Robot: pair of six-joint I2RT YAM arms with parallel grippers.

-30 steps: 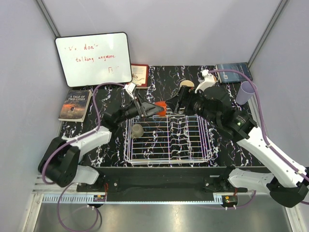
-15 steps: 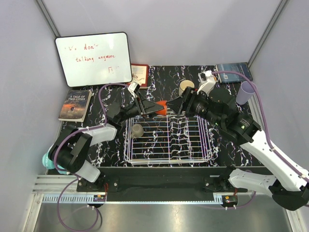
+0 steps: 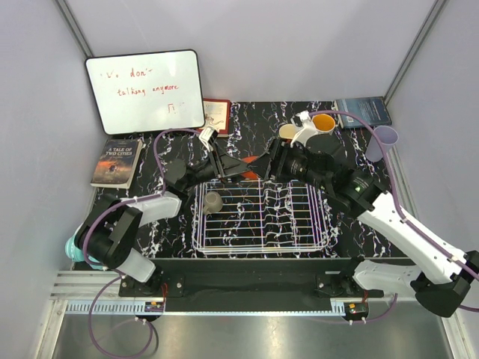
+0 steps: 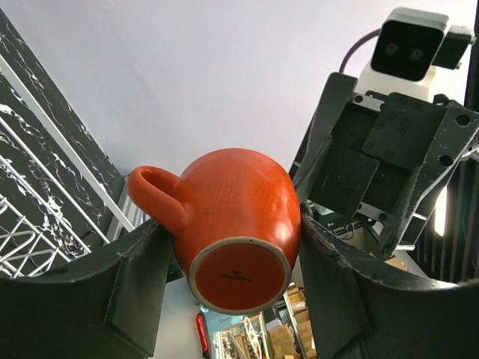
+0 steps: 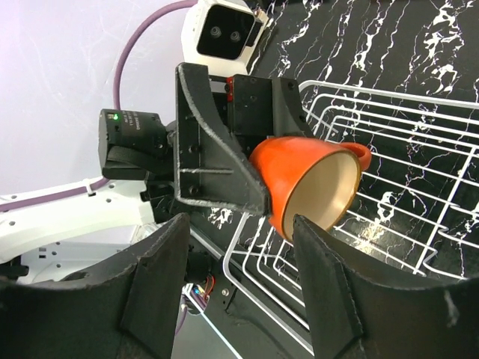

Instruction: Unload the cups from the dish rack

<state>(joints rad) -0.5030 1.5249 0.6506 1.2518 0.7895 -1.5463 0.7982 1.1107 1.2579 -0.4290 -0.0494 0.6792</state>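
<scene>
My left gripper (image 4: 236, 262) is shut on an orange mug (image 4: 236, 224) and holds it tilted above the far edge of the white dish rack (image 3: 258, 249), base toward its camera. In the right wrist view the mug (image 5: 303, 183) shows its cream inside. My right gripper (image 5: 247, 262) is open, its fingertips at the mug's mouth, not gripping. From above, the left gripper (image 3: 243, 166) and the right gripper (image 3: 263, 163) meet and hide the mug. A small grey-brown cup (image 3: 213, 202) stands in the rack. A cream mug (image 3: 288, 132), an orange-lined cup (image 3: 323, 122) and a lavender tumbler (image 3: 383, 142) stand on the table behind.
A whiteboard (image 3: 144, 91) leans at the back left, with a book (image 3: 117, 161) lying below it. A red-edged card (image 3: 217, 116) and a blue book (image 3: 361, 112) lie at the back. A teal object (image 3: 71, 247) shows beside the left arm's base.
My right arm has swung left and brought its open gripper up to the orange mug, uncovering the orange-lined cup behind it. My left gripper keeps hold of the mug in nearly the same place.
</scene>
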